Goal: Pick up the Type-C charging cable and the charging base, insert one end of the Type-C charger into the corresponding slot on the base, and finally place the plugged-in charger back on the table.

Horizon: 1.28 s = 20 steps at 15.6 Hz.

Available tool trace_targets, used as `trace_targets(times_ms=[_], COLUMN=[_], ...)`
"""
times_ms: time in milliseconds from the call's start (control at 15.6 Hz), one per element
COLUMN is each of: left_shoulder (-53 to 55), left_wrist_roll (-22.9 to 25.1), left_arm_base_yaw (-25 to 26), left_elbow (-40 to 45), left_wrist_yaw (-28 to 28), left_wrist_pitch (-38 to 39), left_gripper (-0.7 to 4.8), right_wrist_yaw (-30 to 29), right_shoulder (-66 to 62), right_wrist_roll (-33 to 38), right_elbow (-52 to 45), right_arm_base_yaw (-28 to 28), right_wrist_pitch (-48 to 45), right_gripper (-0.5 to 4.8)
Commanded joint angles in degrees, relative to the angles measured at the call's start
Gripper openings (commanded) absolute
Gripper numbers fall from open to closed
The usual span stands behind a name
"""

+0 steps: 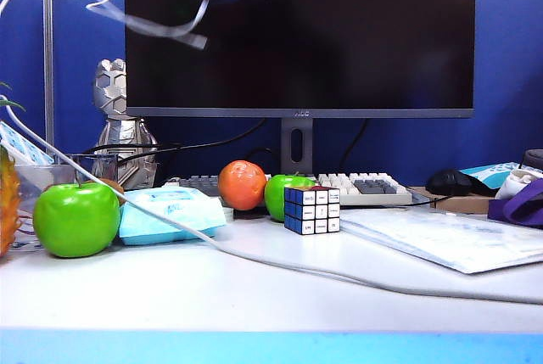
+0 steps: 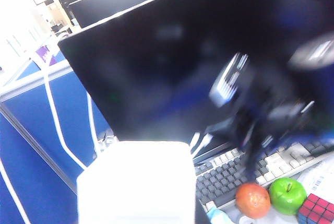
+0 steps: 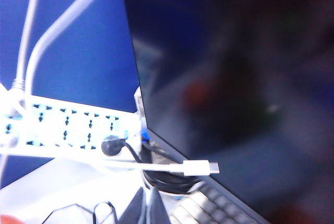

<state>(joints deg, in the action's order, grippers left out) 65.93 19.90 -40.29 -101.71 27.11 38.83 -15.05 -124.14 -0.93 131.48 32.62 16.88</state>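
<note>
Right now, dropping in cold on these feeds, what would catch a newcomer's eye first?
The big dark monitor fills the back of the desk. In the left wrist view the white charging base looms large in the left gripper; in the right wrist view the Type-C charging cable juts level from the shut right gripper.

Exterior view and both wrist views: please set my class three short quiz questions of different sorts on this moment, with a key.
1. True or false: on the table, the orange lies left of the puzzle cube.
2. The left tool, unseen below its camera and raised before the monitor, holds: A) a mouse, B) the charging base, C) an apple.
3. Missing word: the right tool, up beside the monitor, is shut on the Type-C charging ____.
Key: 1 true; 2 B; 3 cable, the Type-C charging cable, its plug still free.
</note>
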Motion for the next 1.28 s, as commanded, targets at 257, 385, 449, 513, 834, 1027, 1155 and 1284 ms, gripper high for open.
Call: trace_targets(times_ms=[257, 385, 449, 513, 834, 1027, 1155, 1284], left_shoulder=[-0.3, -0.3, -0.3, -0.3, -0.3, -0.3, -0.3, -0.3], left_wrist_roll=[-0.4, -0.4, -0.4, -0.4, -0.6, -0.6, -0.6, -0.6], left_arm_base_yaw=[0.0, 0.0, 0.0, 0.0, 0.0, 0.0, 0.0, 0.0], left_elbow=[-0.3, -0.3, -0.3, -0.3, -0.3, -0.3, -0.3, -0.3], left_wrist_yaw=[0.1, 0.1, 0.1, 0.1, 0.1, -0.2, -0.3, -0.3], left_wrist_pitch=[-1.2, -1.2, -1.2, -1.2, -1.2, -1.2, -1.5, -1.7], left_gripper=[-0.06, -0.06, -0.06, -0.06, -0.06, -0.06, -0.06, -0.06], right_wrist_yaw=[-0.1, -0.1, -0.1, 0.3, 9.7, 12.0, 12.9, 13.0], right_shoulder=[14.7, 19.7, 21.5, 23.6, 30.5, 33.2, 33.3, 31.6], right_wrist_roll=[-5.4, -5.6, -5.8, -5.8, -12.5, -20.3, -21.9, -22.1], right_elbow=[0.3, 0.3, 0.3, 0.3, 0.3, 0.3, 0.2, 0.2], right_arm_base_yaw=[-0.5, -0.5, -0.5, -0.5, -0.5, -0.5, -0.5, -0.5], right_wrist_pitch=[8.9, 9.0, 9.1, 9.4, 20.2, 31.7, 39.8, 46.3], right_gripper=[-0.05, -0.05, -0.05, -0.05, -0.05, -0.05, -0.05, -0.05])
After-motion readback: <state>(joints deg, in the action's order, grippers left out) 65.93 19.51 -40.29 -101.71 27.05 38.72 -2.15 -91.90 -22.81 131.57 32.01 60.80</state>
